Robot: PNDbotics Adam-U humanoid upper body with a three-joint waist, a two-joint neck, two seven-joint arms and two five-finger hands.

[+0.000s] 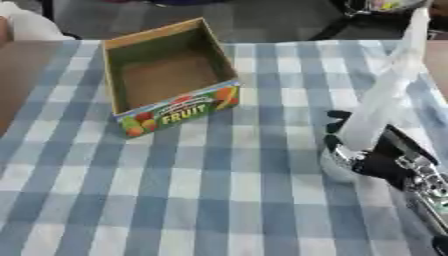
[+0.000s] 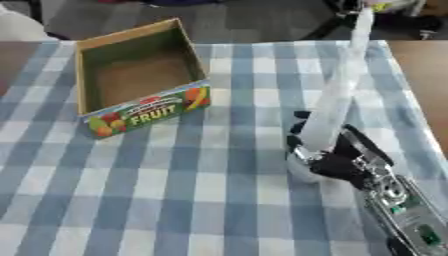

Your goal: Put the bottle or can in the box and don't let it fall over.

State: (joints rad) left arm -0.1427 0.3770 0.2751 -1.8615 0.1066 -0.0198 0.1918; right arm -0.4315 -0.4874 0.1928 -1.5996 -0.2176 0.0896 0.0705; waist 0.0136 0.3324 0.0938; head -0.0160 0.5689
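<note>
My right hand (image 2: 337, 160) has its fingers (image 2: 302, 131) curled round the tall clear bottle (image 2: 337, 95), which stands upright on the bench (image 2: 175, 190) well apart from the empty box (image 1: 166, 75), so putting it in upright is left to do.

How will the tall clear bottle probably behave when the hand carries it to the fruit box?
The bottle is tall and narrow, so it probably tips easily. It looks like clear thin plastic, so likely light and perhaps slippery. The right hand grips only its base, so the top may sway; it stands upright now.
</note>
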